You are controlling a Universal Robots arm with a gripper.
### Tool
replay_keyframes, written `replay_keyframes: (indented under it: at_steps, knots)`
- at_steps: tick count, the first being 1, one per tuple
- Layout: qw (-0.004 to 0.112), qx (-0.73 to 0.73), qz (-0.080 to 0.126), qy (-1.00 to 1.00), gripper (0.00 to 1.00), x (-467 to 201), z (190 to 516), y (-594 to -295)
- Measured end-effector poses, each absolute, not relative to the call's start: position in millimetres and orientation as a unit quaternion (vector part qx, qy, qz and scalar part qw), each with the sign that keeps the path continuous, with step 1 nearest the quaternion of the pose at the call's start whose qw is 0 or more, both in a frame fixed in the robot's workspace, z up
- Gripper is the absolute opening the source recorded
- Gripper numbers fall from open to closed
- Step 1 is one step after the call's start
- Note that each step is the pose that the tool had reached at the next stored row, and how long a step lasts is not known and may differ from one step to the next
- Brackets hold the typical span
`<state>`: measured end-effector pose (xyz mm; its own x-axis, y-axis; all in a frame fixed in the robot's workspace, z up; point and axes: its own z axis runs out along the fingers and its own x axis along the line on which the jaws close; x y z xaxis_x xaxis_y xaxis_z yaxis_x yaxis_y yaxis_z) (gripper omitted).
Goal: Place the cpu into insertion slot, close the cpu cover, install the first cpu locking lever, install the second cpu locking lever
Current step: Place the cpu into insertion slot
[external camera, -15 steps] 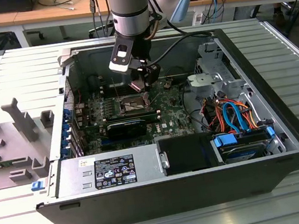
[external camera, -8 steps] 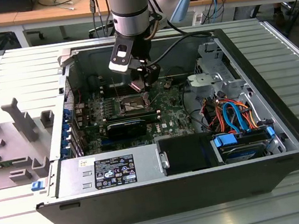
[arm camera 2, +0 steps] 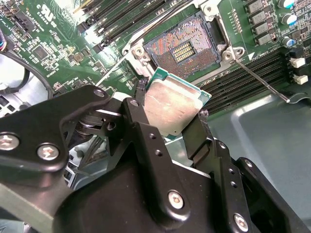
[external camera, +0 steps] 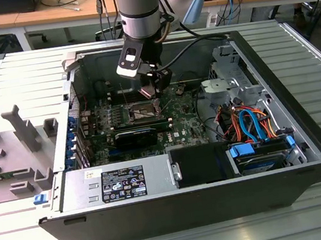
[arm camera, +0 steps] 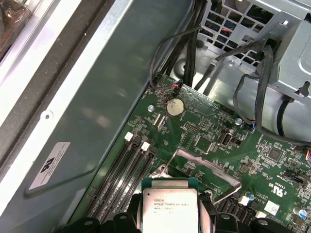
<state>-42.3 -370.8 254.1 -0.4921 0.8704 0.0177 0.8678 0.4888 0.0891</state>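
Print noted on cpu [arm camera: 169,208] top | white sticker [arm camera: 49,166] seen on case wall [arm camera: 97,92] near cpu | labels [external camera: 123,183] seen on power supply [external camera: 77,190], well apart from cpu | none legible.

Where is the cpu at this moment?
In both wrist views the cpu sits clamped in the gripper, held above the motherboard close to the bare insertion slot, not yet in it.
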Motion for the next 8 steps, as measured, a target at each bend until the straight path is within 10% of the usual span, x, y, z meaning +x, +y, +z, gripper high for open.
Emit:
replay_keyframes:
  at_steps: [8]
  knots:
    - [0.015,0.506,0.043,0.861,0.55,-42.3,254.1,-370.9]
